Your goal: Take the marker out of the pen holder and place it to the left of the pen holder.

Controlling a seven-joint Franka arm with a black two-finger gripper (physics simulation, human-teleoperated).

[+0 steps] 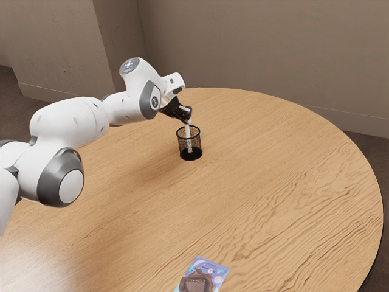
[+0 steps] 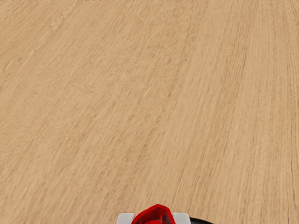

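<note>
In the exterior view, my gripper (image 1: 188,120) is right above the black mesh pen holder (image 1: 181,146), tilted downward. The white marker (image 1: 189,137) stands nearly upright inside the holder, its upper end at my fingertips. From the wrist view, the marker's red end (image 2: 156,215) sits between the two pale fingertips of my gripper (image 2: 154,219), one against each side, so the gripper is shut on it. A bit of the holder's dark rim (image 2: 202,220) shows beside them.
A blue and purple packet with a brown picture (image 1: 203,275) lies near the exterior view's bottom edge, far from the holder. The round wooden table (image 1: 279,176) has its curved edge toward the exterior view's right, with a wall behind.
</note>
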